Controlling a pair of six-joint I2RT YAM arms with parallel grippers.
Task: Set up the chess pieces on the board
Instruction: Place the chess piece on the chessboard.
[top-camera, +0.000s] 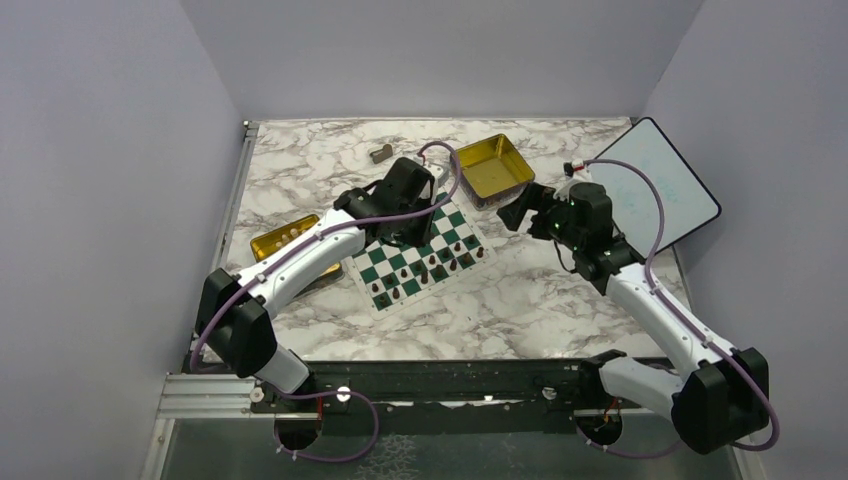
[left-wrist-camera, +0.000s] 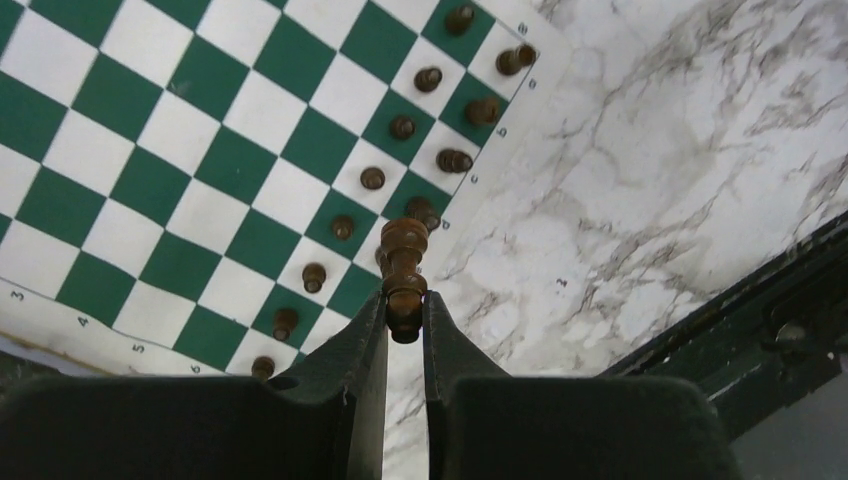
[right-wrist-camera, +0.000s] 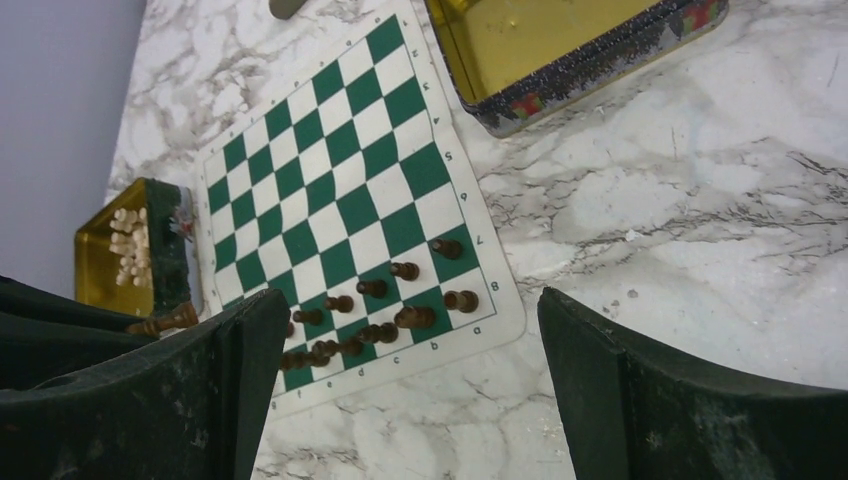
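The green-and-white board (top-camera: 455, 222) lies mid-table, with several dark brown chess pieces (top-camera: 440, 262) standing in two rows along its near edge. My left gripper (left-wrist-camera: 405, 302) hovers over that edge, shut on one dark brown piece (left-wrist-camera: 403, 255), held by its head with its base sticking out past the tips. From above, the left gripper (top-camera: 405, 238) sits over the board. My right gripper (right-wrist-camera: 408, 305) is open and holds nothing, above the marble just right of the board (right-wrist-camera: 330, 190). In the top view the right gripper (top-camera: 517, 214) hangs to the right of the board, near a tin.
A gold tin (top-camera: 495, 165) stands behind the board on the right. Another gold tin (top-camera: 283, 242), on the left, holds light-coloured pieces. A grey-tan block (top-camera: 381, 153) lies at the back. A white panel (top-camera: 655, 185) leans at the right wall. The black table rail (left-wrist-camera: 760, 330) runs near the board.
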